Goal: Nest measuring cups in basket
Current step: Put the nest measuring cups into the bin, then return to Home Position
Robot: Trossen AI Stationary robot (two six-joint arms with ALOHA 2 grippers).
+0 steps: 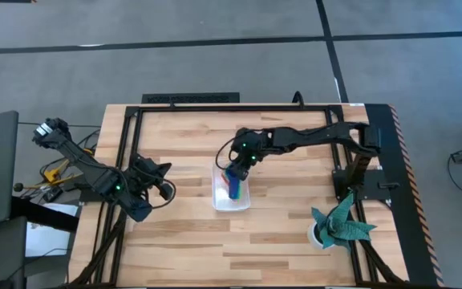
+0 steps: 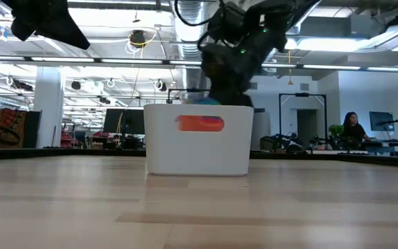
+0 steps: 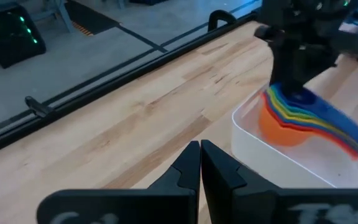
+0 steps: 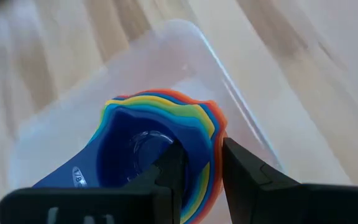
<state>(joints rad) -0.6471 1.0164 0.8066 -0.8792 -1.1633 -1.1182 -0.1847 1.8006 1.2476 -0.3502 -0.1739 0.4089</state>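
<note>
We see the right gripper (image 4: 201,163), fingers parted, one dipped inside the nested measuring cups (image 4: 157,146) in the white basket (image 1: 232,193) mid-table. The left gripper (image 3: 200,163) waits closed near the left edge.

We find only one marking: small white print on the handle of the dark blue measuring cup (image 4: 79,177), in the right wrist view. It looks like a fraction beginning with 1, but we cannot read it surely.
</note>
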